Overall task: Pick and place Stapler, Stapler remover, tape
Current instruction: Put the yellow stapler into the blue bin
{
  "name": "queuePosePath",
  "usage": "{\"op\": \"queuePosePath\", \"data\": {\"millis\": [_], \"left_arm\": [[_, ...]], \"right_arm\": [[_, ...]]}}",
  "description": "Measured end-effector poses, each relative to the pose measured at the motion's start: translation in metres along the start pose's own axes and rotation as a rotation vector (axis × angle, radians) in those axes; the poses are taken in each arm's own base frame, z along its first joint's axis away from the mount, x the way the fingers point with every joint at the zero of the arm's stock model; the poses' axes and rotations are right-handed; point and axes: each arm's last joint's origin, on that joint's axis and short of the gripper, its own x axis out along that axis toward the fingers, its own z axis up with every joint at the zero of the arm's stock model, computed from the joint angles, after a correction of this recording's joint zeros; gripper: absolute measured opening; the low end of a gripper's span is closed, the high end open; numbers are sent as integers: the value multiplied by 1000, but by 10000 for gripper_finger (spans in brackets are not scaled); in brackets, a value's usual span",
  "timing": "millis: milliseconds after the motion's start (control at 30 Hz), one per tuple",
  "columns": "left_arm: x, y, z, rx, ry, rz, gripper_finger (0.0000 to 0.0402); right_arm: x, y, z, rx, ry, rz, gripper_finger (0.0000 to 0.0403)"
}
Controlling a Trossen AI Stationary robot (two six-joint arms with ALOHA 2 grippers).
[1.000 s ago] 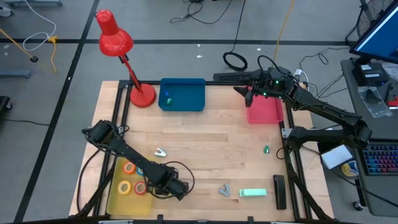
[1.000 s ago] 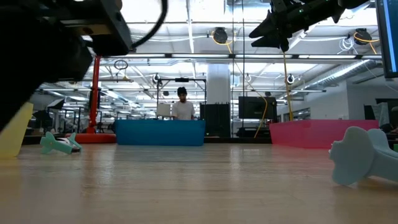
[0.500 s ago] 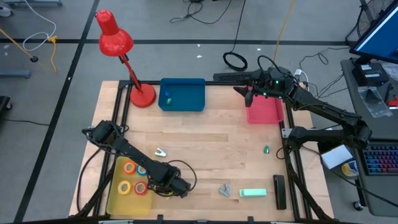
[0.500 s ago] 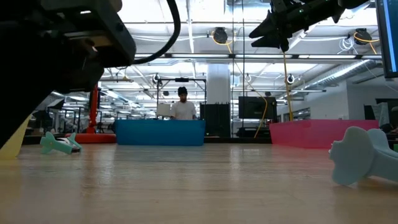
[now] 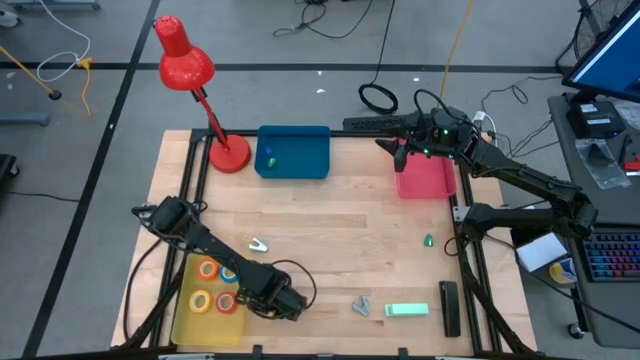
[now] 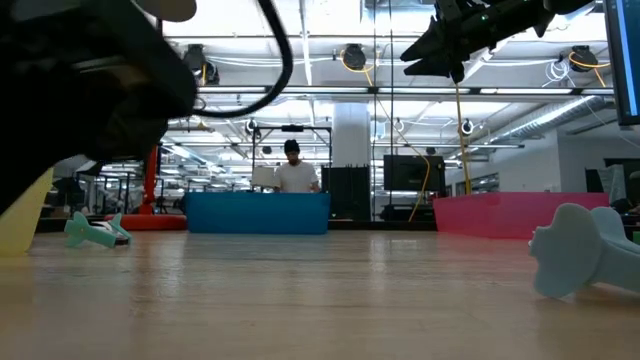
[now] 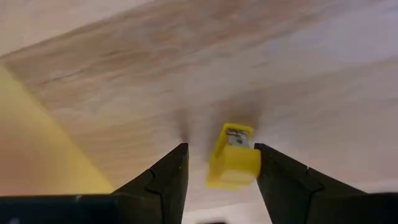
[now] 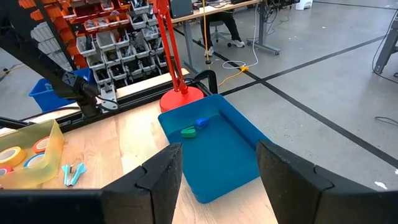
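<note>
Reaching low beside yellow bin [image 5: 190,310] | left gripper [image 7: 219,163] open around yellow piece [image 7: 234,157]

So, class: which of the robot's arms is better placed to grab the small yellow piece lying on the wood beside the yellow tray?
Left. The left gripper is low at the table with open fingers either side of the small yellow piece, beside the yellow tray. The right gripper hangs far off, above the pink tray.
</note>
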Motion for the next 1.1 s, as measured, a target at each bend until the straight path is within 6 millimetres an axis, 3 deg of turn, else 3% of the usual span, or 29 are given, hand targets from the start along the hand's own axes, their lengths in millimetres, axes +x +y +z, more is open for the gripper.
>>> {"op": "queuePosePath", "data": {"millis": [233, 533, 633, 733, 933, 1100], "left_arm": [[6, -2, 1, 1, 23, 10, 177], [4, -6, 4, 11, 29, -19, 72], [-1, -7, 6, 30, 23, -46, 69], [-15, -5, 6, 24, 12, -69, 69], [-62, 5, -2, -81, -12, -178, 80], [-108, 13, 4, -140, -174, -368, 70]], "right_arm": [[0, 0, 0, 0, 0, 0, 196], [0, 0, 0, 0, 0, 0, 196], [0, 0, 0, 0, 0, 0, 196], [0, 0, 0, 0, 0, 0, 196], [0, 0, 0, 0, 0, 0, 196], [0, 0, 0, -8, 0, 0, 196]]}}
